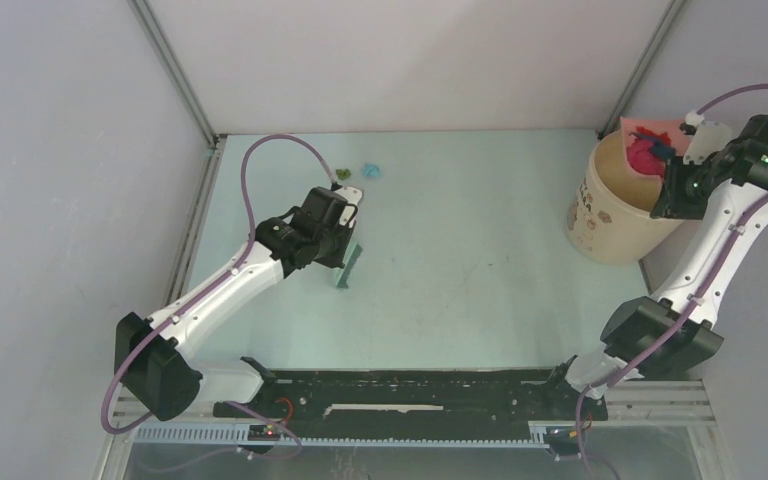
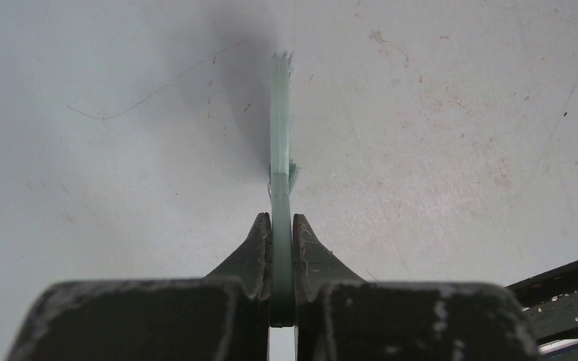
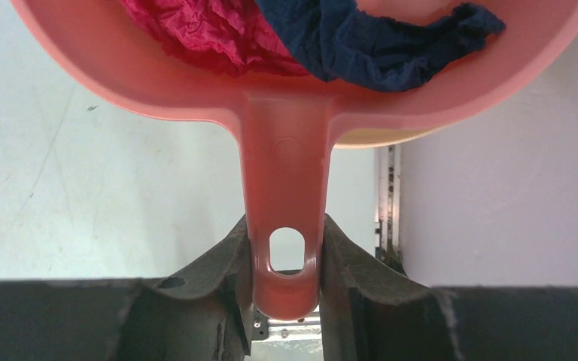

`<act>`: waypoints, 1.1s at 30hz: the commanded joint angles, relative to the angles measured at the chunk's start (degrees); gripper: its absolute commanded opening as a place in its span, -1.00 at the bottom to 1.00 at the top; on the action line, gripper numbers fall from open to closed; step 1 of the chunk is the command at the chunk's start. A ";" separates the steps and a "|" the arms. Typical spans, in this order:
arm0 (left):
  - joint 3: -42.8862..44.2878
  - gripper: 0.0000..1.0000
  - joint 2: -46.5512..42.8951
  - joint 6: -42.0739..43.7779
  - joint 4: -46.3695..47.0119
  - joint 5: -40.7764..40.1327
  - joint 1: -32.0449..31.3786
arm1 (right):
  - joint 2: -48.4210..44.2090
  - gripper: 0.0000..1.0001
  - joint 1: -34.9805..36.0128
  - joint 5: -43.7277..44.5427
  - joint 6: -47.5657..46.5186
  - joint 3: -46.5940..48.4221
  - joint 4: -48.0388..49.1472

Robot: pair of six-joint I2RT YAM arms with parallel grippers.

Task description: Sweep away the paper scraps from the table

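left end effector (image 2: 282, 244): clenched on the brush (image 2: 280, 128). the flat handle sits edge-on between the two fingers, so the bristle end points away from the wrist and toward the tabletop (image 1: 480, 260). in the top view the brush is at centre left of the frame, just below the wrist. contact between bristles and surface cannot be confirmed.

right end effector (image 3: 286, 252): clenched on the handle of the dustpan (image 3: 196, 86), beside its hanging hole. in the top view the dustpan is at the upper right of the frame, tilted over the far rim of the bucket (image 1: 610, 225). judgement: this pose serves to tip the load into the bucket.

scrap locations:
- a red scrap (image 3: 203, 30) and a dark blue scrap (image 3: 361, 37) lie in the dustpan.
- a green scrap (image 1: 343, 174) and a light blue scrap (image 1: 371, 170) lie on the tabletop at the upper left, near each other, just beyond the left wrist.

judgement: the task is partly done. two scraps are left to collect. the brush is held near them and well apart from the dustpan, so sweeping needs the dustpan back on the tabletop. risk: light scraps may miss the bucket when tipped.
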 commanded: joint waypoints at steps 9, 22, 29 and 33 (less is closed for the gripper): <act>-0.62 -0.98 0.52 0.78 1.46 2.24 0.18 | 0.29 -1.00 -1.17 23.64 3.03 -1.84 22.53; -0.62 -0.97 0.93 0.78 1.29 2.67 0.18 | 6.34 -1.00 7.71 39.39 -13.54 2.01 26.56; -0.61 -0.98 0.93 0.86 1.20 2.86 0.19 | 4.31 -1.00 13.34 49.72 -25.50 -5.13 36.84; -0.52 -0.97 0.93 0.85 1.24 2.85 0.20 | 3.17 -1.00 14.83 53.41 -31.33 -9.25 40.86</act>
